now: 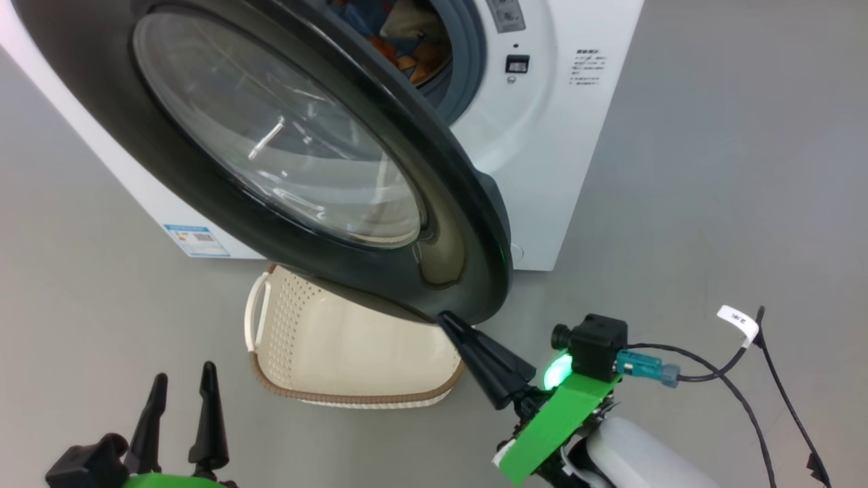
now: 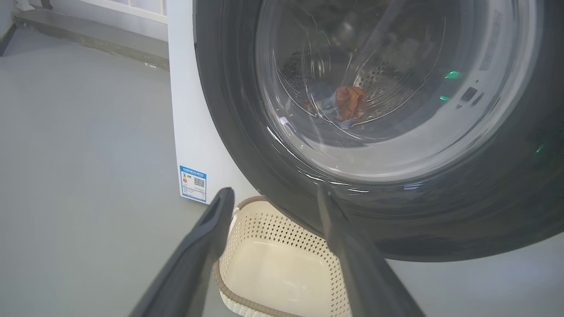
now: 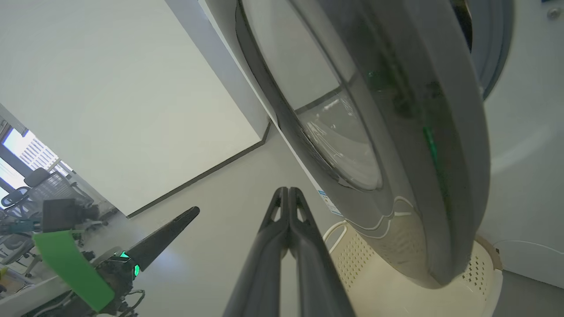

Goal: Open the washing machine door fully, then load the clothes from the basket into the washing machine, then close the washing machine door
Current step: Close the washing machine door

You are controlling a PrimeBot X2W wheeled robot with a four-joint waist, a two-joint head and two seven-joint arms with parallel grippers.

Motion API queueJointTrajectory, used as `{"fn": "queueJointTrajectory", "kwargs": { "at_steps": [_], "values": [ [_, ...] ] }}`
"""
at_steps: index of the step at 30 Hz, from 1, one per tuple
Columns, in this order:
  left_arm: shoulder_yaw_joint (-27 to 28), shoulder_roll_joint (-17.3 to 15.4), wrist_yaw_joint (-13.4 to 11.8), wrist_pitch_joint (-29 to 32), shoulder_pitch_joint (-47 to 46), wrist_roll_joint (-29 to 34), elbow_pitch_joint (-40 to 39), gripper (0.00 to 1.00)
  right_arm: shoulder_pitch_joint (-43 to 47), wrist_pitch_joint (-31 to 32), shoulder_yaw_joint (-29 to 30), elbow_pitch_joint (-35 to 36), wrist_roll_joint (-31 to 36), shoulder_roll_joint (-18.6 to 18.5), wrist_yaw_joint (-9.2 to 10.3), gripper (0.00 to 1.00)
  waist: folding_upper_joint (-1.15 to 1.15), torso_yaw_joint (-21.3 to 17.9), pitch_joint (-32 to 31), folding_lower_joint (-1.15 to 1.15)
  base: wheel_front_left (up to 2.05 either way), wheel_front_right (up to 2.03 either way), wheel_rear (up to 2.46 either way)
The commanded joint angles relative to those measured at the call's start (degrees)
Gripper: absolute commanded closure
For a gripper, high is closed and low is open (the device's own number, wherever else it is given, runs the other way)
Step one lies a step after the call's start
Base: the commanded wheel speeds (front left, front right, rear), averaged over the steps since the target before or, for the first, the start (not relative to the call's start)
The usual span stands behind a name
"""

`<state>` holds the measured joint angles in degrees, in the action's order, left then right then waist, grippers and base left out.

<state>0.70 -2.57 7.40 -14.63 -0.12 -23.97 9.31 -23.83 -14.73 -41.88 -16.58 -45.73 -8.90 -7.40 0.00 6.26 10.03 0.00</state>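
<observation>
washing machine door (image 1: 278, 135) half swung, overhanging basket (image 1: 352, 396). free edge at right gripper (image 1: 445, 318) tip, touching or just short: could not tell. right fingers pressed together, empty. left gripper (image 1: 184, 371) spread, empty, well apart. clothes (image 1: 407, 34) in washing machine (image 1: 542, 135) drum. right arm nearer for closing push.

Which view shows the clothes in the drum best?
Head view: the clothes show directly past the washing machine door, blue, cream, orange. Left wrist view: one orange piece dimly through the glass. Right wrist view: opening too dark to tell.

Right hand (image 1: 449, 320) at door (image 1: 271, 156) rim
</observation>
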Motion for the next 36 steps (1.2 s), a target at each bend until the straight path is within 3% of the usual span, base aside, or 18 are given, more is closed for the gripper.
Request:
{"fn": "queueJointTrajectory", "kwargs": {
  "at_steps": [1,21,36],
  "values": [
    [1.7,-0.4,0.1,-0.4,-1.7,-0.7,-1.0,0.00,-1.4,-0.3,-0.1,0.5,-0.5,1.3,-0.09,1.00,0.00,0.5,0.5,0.00,0.00,0.00,0.00],
    [0.8,-0.3,0.1,-0.4,-4.1,-1.6,-1.9,0.00,-4.3,-0.3,11.4,-4.3,0.4,1.8,-0.09,1.00,0.00,2.6,2.7,0.00,0.00,0.00,0.00],
    [-1.7,-0.3,0.1,-0.4,-8.3,-2.9,-4.2,0.00,-13.4,-0.3,25.3,-8.5,1.1,3.7,-0.09,1.00,0.00,5.0,7.7,0.00,0.00,0.00,0.00]
  ]
}}
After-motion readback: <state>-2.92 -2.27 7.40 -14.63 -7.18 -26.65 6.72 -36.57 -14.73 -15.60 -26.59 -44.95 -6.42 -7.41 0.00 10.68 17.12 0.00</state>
